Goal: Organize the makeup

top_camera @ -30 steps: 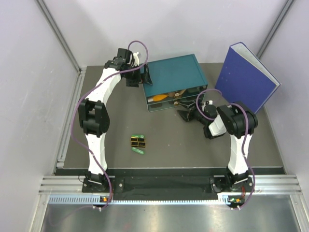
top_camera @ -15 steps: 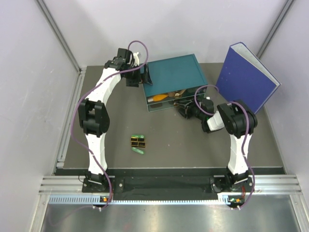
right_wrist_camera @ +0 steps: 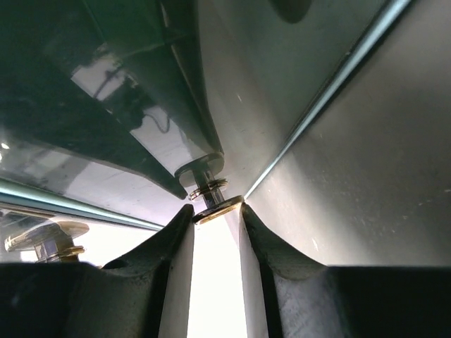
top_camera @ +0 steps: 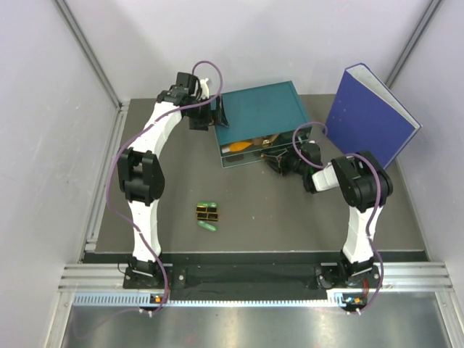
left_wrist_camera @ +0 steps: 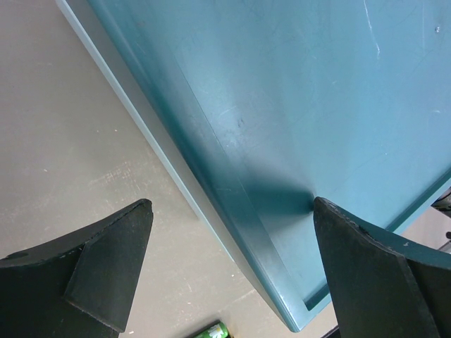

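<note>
Right gripper (right_wrist_camera: 215,215) pinches the teal box's (top_camera: 257,112) gold knob (right_wrist_camera: 210,190) to pull; left gripper (left_wrist_camera: 231,204), jaws wide apart, steadies the box's side.

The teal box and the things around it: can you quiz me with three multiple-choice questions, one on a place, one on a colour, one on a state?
1. Where do the green capsules lie?
A) on the table near the left arm, apart from the teal box
B) on the box's top
C) on a shelf
2. What colour is the upright binder?
A) red
B) yellow
C) blue
3. What is the right gripper doing?
A) pinching a drawer knob
B) hanging wide open
C) holding a capsule

Answers: 1 A, they flank the black-and-gold cases on the table; 2 C, it stands blue beside the box; 3 A, its fingers close on the gold knob.
</note>
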